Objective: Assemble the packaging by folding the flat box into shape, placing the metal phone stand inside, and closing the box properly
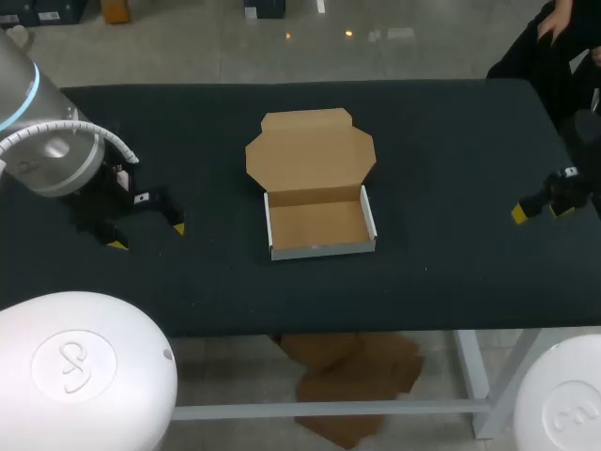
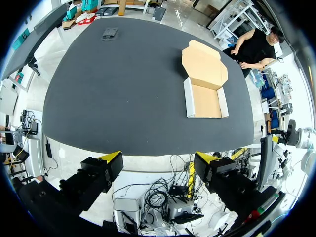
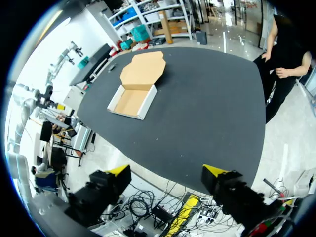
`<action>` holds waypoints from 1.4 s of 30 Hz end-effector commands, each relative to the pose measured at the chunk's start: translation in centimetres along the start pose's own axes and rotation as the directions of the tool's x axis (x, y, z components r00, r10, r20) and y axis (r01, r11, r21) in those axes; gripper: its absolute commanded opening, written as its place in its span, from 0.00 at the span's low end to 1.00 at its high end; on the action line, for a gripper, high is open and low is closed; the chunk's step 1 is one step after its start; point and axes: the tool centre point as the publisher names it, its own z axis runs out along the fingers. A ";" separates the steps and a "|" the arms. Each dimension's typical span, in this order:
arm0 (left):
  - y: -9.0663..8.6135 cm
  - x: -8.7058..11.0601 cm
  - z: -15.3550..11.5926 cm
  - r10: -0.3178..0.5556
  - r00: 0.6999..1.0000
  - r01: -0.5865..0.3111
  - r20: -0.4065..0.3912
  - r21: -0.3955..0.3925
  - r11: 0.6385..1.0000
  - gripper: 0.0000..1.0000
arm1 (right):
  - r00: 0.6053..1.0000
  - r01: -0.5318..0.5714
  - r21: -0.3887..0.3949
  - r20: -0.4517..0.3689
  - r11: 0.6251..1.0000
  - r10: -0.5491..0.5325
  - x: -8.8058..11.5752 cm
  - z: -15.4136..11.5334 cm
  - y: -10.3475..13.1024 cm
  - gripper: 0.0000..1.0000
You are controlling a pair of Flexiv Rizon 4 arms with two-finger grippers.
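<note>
One cardboard box (image 1: 317, 225) and one small dark object (image 2: 109, 33) sit on the single worktop (image 1: 451, 141), both ahead of the left end effector (image 2: 159, 158). Counting the right end effector (image 3: 166, 171), there are two.

1 overhead view, 2 opposing wrist views, same box (image 1: 317, 224)

I see the shallow cardboard box, white outside and brown inside (image 1: 317, 225), folded up at the middle of the black worktop (image 1: 451, 141). Its brown lid (image 1: 310, 150) is open and stands tilted back behind it. Well apart, near a worktop corner, lies a small dark flat piece (image 2: 109, 33), too small to make out.
</note>
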 end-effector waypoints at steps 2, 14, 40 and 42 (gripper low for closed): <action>0.1 0.0 -0.1 0.000 1.000 0.000 0.006 0.001 1.000 1.00 | 1.000 0.000 0.001 -0.001 1.000 0.000 0.1 -0.2 0.0 1.00; 0.1 0.0 -0.1 0.000 1.000 0.000 0.006 0.001 1.000 1.00 | 1.000 0.000 0.001 -0.001 1.000 0.000 0.1 -0.2 0.0 1.00; 0.1 0.0 -0.1 0.000 1.000 0.000 0.006 0.001 1.000 1.00 | 0.973 -0.229 0.026 0.029 0.973 0.228 -0.1 0.6 0.1 1.00; 0.1 0.0 -0.1 0.000 1.000 0.000 0.006 0.001 1.000 1.00 | 0.973 -0.229 0.026 0.029 0.973 0.228 -0.1 0.6 0.1 1.00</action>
